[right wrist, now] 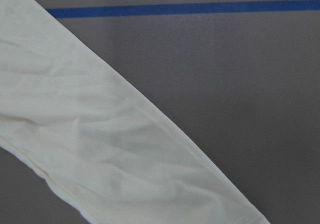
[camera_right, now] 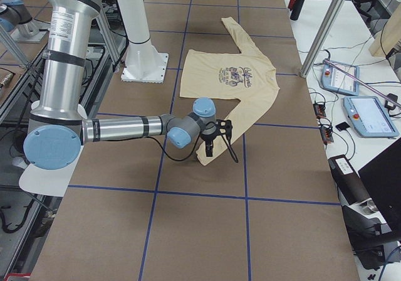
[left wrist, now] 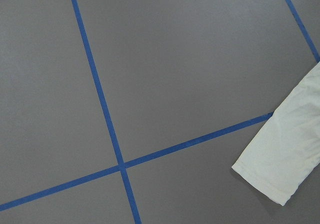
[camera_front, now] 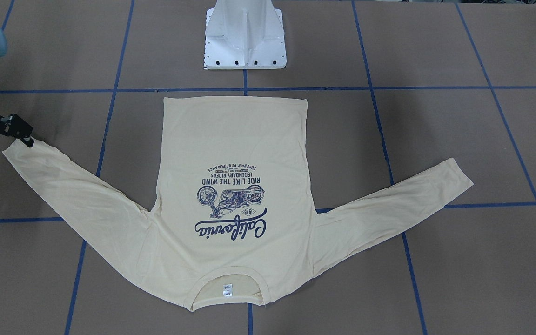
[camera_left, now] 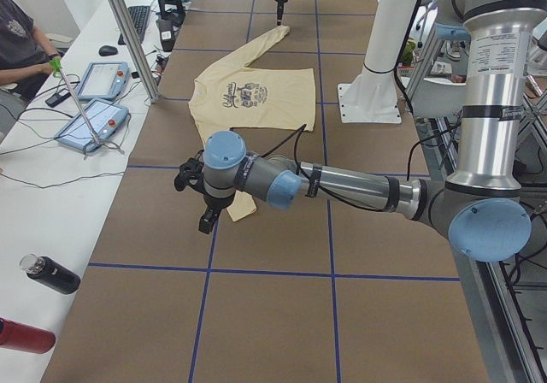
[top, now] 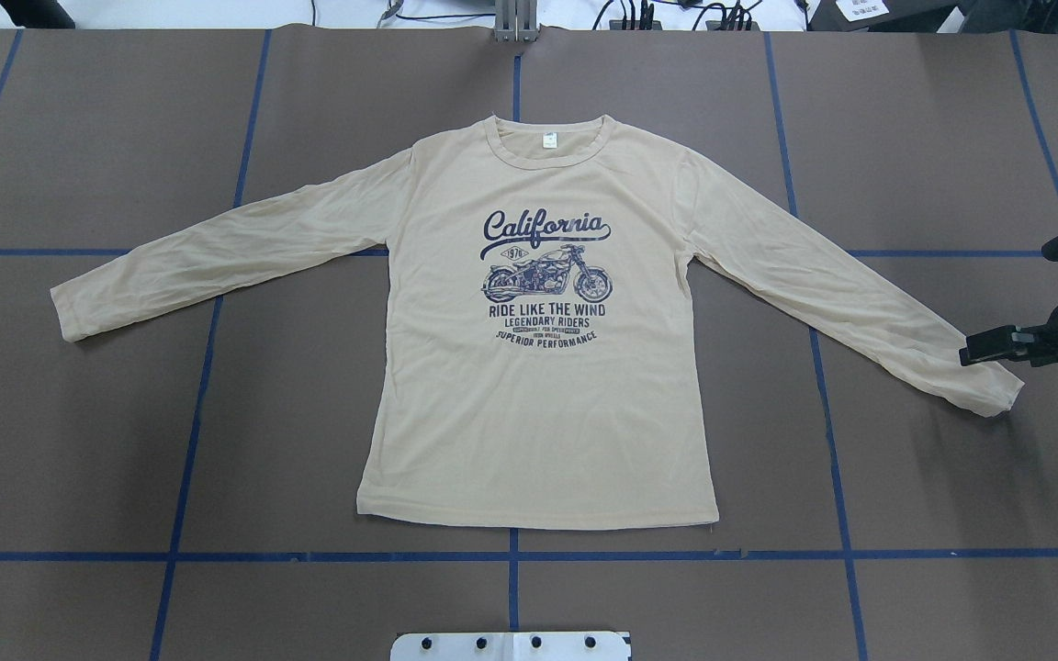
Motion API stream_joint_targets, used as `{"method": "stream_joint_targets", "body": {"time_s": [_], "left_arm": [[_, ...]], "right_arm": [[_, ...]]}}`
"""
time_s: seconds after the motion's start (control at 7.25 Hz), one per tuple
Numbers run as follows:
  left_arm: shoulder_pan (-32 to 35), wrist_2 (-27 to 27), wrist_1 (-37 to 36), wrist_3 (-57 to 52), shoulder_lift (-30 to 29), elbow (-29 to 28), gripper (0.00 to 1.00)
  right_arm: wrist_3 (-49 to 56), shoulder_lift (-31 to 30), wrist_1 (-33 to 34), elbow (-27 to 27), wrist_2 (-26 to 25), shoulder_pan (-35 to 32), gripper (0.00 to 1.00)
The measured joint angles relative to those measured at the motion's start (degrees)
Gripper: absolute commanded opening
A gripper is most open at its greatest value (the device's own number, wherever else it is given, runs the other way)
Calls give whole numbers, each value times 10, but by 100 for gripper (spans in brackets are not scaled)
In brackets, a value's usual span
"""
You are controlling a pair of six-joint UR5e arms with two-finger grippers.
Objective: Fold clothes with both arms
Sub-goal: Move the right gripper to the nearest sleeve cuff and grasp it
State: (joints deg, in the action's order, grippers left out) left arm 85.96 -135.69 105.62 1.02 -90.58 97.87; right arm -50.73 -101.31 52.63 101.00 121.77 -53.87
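Okay, right pincer (top: 977, 350): it points down at the right-side cuff (top: 993, 390) of the T-shirt, with its tip just at the cuff's edge. Contact is unclear, and the jaws are apart. The right wrist view shows only sleeve fabric and bench, no fingers.

Left pincer (camera_left: 208, 220): it is seen only from the left side camera, hanging high by the left-side cuff (top: 70, 317). Its state cannot be told. The left wrist view has that cuff at its lower right edge, near a crossing of blue tape (top: 217, 555).

T-shirt (top: 538, 413): pale cream-yellow and long-sleeved, it lies flat and front-up in the middle of the brown bench (top: 79, 459). Both sleeves are spread wide and angled back toward the robot. The navy "California" motorcycle print (top: 545, 275) faces up. The collar (top: 543, 158) with its white tag is on the far side, and the hem lies toward the white pedestal (camera_front: 244, 37).

A person (camera_left: 21, 45) shows at the edge of the left side view.
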Motion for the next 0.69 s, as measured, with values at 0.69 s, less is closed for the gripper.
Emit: {"method": "stream_joint_targets", "body": {"time_s": [0.69], "left_arm": [[0, -3, 1, 0, 0, 0, 100]], "right_arm": [[-6, -9, 4, -17, 4, 21, 99]]}}
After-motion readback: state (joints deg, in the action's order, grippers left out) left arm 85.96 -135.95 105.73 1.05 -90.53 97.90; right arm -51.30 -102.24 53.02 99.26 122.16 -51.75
